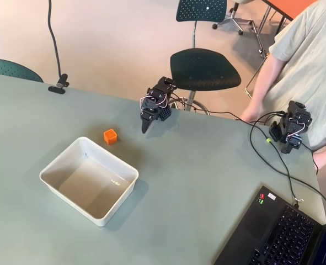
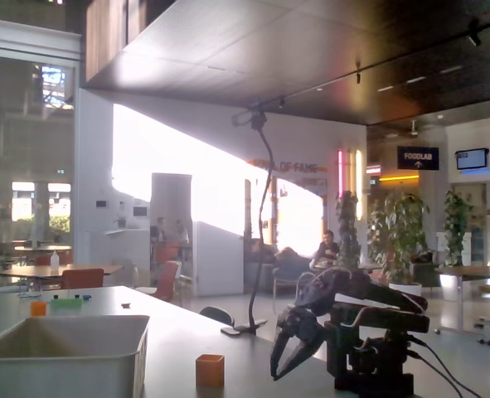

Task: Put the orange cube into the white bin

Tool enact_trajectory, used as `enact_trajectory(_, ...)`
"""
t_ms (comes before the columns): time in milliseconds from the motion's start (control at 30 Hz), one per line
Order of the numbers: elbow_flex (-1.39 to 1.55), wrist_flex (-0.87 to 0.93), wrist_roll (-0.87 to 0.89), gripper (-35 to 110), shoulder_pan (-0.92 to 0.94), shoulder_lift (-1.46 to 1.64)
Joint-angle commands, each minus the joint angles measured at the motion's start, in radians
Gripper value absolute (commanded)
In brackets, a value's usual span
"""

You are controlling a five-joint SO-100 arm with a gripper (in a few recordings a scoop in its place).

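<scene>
Overhead view, claw: the claw (image 1: 147,128) points down toward the desk (image 1: 207,182), its tip hanging close above the surface near the desk's far edge; from above the two fingers read as one dark wedge.
Fixed view, claw: the claw (image 2: 288,358) shows in side profile, its two fingers closed at the tips with a sliver of light between them higher up, gripping nothing; the tips hover just off the desk (image 2: 178,340).
Arm: the black arm (image 1: 158,98) folds back from the claw toward 1 o'clock in the overhead view, with its wires trailing off toward 3 o'clock along the desk edge.
Orange cube: in the overhead view the orange cube (image 1: 110,136) sits on the desk at about 9 o'clock from the claw, near it but apart; in the fixed view the orange cube (image 2: 210,370) stands flat at 9 o'clock from the claw tips, clear of them.
White bin: in the overhead view the white bin (image 1: 52,171) lies at about 7 o'clock from the cube, its nearest corner just beside the cube without touching; the inside holds nothing. In the fixed view the white bin (image 2: 62,365) sits at 9 o'clock from the cube.
Surroundings: a laptop (image 1: 278,232) rests at the desk's 5 o'clock corner in the overhead view; a dark chair (image 1: 204,69) stands on the floor at 2 o'clock from the arm; a person (image 1: 311,66) stands at 3 o'clock.
</scene>
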Motion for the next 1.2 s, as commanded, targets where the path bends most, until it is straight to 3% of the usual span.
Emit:
enact_trajectory(0,-0.018,0.005,0.000,-3,-0.011,0.034)
enact_trajectory(1167,0.051,-0.005,0.003,-3,-0.014,0.034)
